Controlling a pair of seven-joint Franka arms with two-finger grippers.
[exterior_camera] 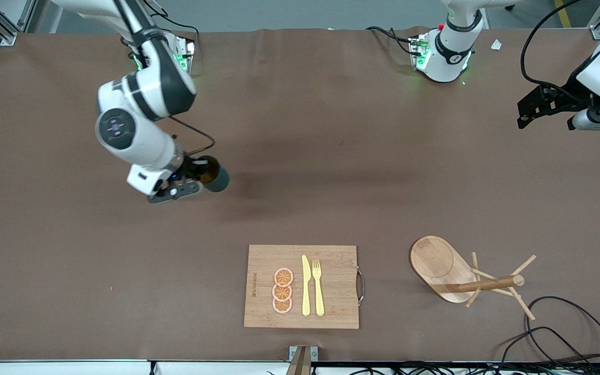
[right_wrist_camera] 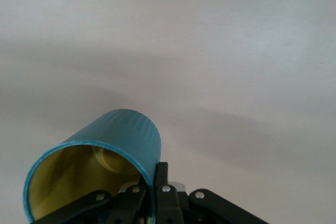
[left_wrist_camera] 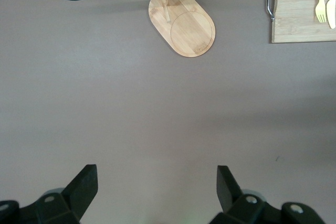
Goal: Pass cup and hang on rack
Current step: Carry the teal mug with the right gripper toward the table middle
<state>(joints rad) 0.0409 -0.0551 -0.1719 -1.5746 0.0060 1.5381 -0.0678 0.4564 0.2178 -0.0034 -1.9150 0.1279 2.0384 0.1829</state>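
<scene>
Right pincer carries the cup; left arm waits, pincer wide.

Front view: the right pincer [exterior_camera: 196, 179] grips the cup [exterior_camera: 215, 176] by its rim, above the worktop [exterior_camera: 300, 156] toward the right arm's end. The rack [exterior_camera: 453, 273] stands beside the cutting board [exterior_camera: 302, 286], to its right.
Left wrist view: the left pincer [left_wrist_camera: 156, 186] holds nothing.
Right wrist view: the cup's yellow inside is empty.

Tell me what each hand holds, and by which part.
The right hand holds the cup by its rim wall. The left hand holds nothing.
</scene>
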